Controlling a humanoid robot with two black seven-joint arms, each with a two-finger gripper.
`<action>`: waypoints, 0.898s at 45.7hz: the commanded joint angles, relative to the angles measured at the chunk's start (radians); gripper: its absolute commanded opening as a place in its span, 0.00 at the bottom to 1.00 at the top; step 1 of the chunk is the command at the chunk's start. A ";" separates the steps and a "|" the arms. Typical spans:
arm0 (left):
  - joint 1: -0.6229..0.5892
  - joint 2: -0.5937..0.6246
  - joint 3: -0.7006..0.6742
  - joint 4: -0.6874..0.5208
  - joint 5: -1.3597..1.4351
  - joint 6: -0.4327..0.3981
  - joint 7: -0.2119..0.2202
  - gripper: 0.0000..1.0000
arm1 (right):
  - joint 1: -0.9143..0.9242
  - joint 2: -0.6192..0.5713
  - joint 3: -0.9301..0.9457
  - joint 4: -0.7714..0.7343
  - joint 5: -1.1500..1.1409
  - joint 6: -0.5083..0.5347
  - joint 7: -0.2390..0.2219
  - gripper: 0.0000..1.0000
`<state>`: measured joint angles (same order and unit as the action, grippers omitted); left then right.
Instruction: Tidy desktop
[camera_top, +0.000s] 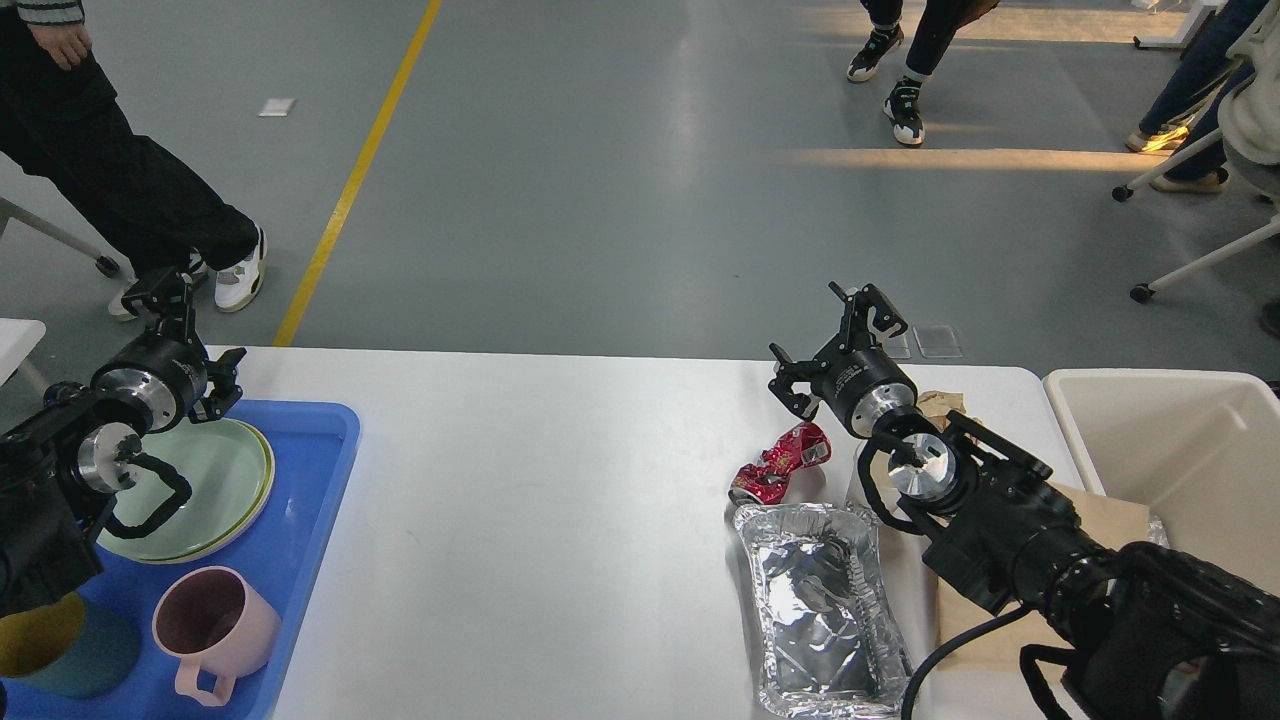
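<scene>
Two hands (835, 340) (185, 340) spread, above desktop (560, 480) edge

Smooth matt white desktop (560, 480), crinkled shiny foil tray (815, 610), glossy blue plastic tray (320, 470)

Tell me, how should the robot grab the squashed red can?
Probably across the narrow pinched middle of the red can, coming straight down from above. It lies flat on its side on the desktop, crumpled and slanted, so the waist is thinnest. The right end effector is open and nearest; the foil tray crowds the can's near side.
</scene>
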<state>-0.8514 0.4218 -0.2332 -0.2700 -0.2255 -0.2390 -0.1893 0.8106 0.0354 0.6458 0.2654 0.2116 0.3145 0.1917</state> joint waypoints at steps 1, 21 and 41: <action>0.000 0.000 0.000 0.000 0.000 0.001 -0.001 0.96 | -0.001 0.000 0.000 0.000 0.000 0.000 0.000 1.00; 0.000 0.000 0.000 0.000 0.000 0.001 -0.001 0.96 | 0.001 0.000 0.000 0.002 0.000 0.000 0.000 1.00; 0.000 0.000 0.000 0.000 0.000 0.000 0.001 0.96 | 0.018 0.008 -0.006 -0.005 -0.011 -0.002 -0.006 1.00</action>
<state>-0.8514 0.4219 -0.2332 -0.2699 -0.2255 -0.2384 -0.1901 0.8207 0.0399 0.6423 0.2637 0.2057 0.3145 0.1895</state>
